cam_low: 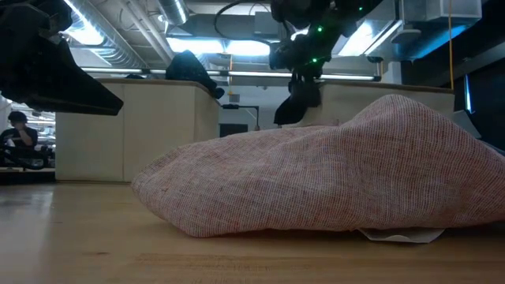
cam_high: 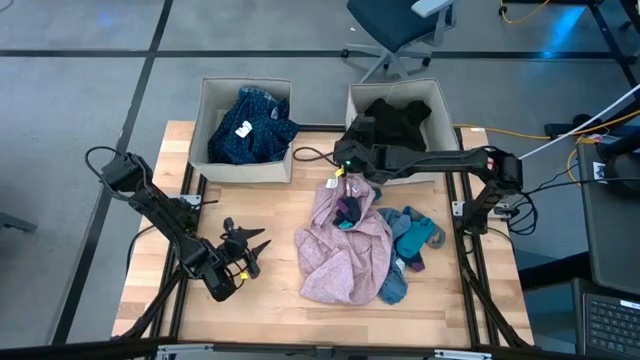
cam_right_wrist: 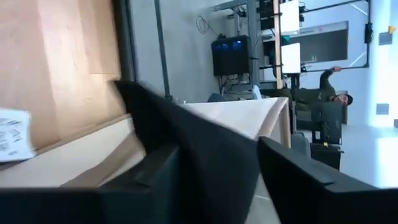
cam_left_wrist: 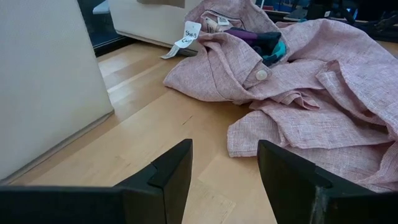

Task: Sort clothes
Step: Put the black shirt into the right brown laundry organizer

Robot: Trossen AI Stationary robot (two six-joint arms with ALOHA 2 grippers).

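Two beige bins at the top of the high view: left bin (cam_high: 205, 130) holds one navy dotted piece (cam_high: 250, 128); right bin (cam_high: 440, 140) holds one black garment (cam_high: 400, 120).

On the bench (cam_high: 160, 220), center frame: one pink shirt (cam_high: 345, 250) crumpled, with dark purple and teal socks (cam_high: 347, 210) bunched on its upper part. Just right of it, two teal socks (cam_high: 415, 235); a bluish piece (cam_high: 393, 288) shows at the shirt's lower right edge. One white paper tag (cam_left_wrist: 186, 34) lies by the shirt.

My right tool (cam_high: 350, 150) hangs at the near left corner of the right bin; its fingers stand apart with black fabric between them, and I cannot tell if they grip it.

My left tool (cam_high: 252, 245) hovers above the bench at lower left, fingers spread, nothing in them, pointing toward the pink shirt.
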